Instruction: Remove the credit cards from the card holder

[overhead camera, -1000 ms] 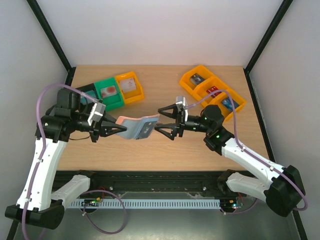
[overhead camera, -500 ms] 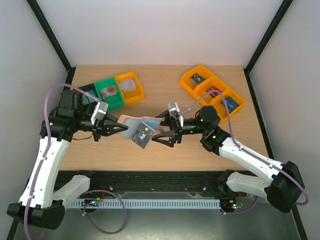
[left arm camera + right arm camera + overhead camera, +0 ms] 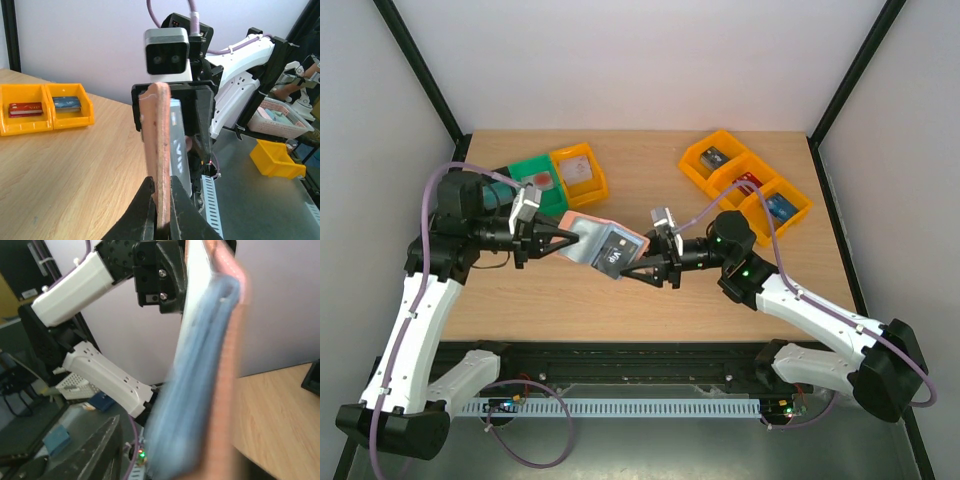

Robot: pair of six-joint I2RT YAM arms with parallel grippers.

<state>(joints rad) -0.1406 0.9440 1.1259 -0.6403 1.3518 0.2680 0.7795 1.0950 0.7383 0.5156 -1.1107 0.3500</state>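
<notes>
Card holder (image 3: 592, 237): held above mid-table, opened out and tilted; tan-pink outside, light blue lining, soft and thick at the edge.
Credit card (image 3: 614, 257): dark grey with white print, thin and flat, tucked in the holder's 4 o'clock panel.
Left gripper (image 3: 569, 238): at the holder's 9 o'clock, clamped tight on its tan edge.
Right gripper (image 3: 636, 262): at the holder's 4 o'clock, jaws apart, straddling the card corner; one black finger (image 3: 100, 450) clear of the blurred holder.
Green bin (image 3: 537, 186): at 10 o'clock of the holder, hard plastic, partly behind the left arm.
Orange bin (image 3: 579, 174): touching the green bin, at 11 o'clock of the holder.
Row of orange bins (image 3: 745, 185): at 2 o'clock, cards inside.
Table (image 3: 650, 150): pale wood grain.
</notes>
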